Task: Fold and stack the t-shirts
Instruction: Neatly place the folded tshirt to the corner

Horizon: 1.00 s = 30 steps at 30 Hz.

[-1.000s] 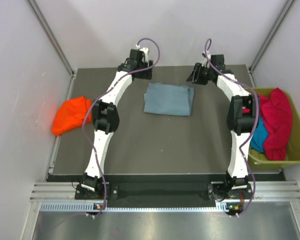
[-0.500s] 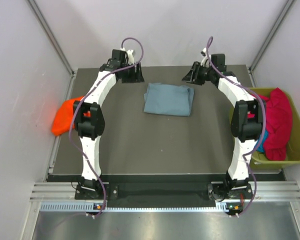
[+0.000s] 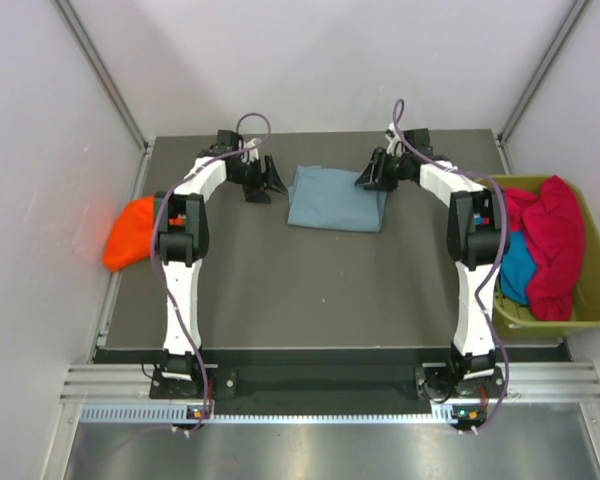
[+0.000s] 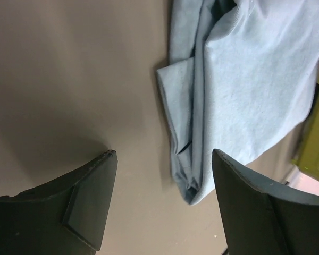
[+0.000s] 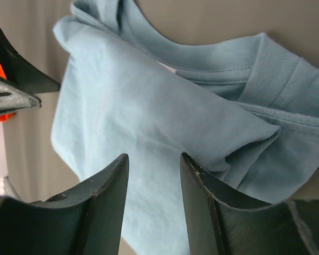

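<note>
Top external shows the folded grey-blue t-shirt at the table's far middle, left gripper wide open and empty just beside its left edge, right gripper half open over its far right corner, gripping nothing.

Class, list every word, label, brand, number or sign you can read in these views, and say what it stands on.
No text can be read.
The grey-blue t-shirt shows a pale scrap inside its collar, perhaps a tag, too small to read.
The orange-red t-shirt, the olive-green bin and the table bear no visible lettering.
</note>
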Motion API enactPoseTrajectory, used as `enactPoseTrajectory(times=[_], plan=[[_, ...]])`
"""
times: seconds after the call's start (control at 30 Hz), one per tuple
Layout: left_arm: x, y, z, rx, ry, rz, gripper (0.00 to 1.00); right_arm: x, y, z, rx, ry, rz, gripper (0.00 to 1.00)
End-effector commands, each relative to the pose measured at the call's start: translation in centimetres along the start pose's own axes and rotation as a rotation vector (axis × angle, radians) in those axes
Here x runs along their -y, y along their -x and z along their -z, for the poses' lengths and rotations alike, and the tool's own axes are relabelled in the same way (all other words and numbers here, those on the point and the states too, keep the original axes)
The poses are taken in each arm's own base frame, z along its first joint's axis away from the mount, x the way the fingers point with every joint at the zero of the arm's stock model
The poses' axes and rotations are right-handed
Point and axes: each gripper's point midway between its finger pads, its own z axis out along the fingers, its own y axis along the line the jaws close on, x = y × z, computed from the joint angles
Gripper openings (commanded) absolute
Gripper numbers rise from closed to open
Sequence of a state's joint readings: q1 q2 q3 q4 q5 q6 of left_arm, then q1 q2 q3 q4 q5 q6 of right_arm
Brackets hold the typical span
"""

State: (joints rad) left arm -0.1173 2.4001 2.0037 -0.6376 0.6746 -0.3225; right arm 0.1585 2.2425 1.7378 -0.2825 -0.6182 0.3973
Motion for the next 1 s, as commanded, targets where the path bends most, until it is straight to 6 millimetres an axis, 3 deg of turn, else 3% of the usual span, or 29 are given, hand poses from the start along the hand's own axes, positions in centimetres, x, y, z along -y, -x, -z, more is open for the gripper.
enactPoseTrajectory(times=[0.0,0.23,0.63,0.87,0.97], plan=[[2.2,0.6,-1.1,-0.004,-0.128,-0.006,0.76,-0.3,0.8,-0.7,0.016,-0.005,0.065,0.44],[2.4,-0.3,-3.7,-0.045,-0.188,0.024,0.76,1.6,-1.4,-1.5,-0.040,-0.069,0.047,0.44],[3.1,-2.3,-7.4,-0.108,-0.249,0.046,0.74,1.0,-2.8,-2.0,-0.070,-0.079,0.063,0.45],[3.6,-3.2,-8.5,-0.142,-0.313,0.068,0.55,0.3,-3.6,-2.1,-0.086,-0.084,0.095,0.45],[4.4,-3.4,-8.7,-0.150,-0.346,0.063,0.42,-0.1,-3.7,-2.1,-0.087,-0.080,0.104,0.45]])
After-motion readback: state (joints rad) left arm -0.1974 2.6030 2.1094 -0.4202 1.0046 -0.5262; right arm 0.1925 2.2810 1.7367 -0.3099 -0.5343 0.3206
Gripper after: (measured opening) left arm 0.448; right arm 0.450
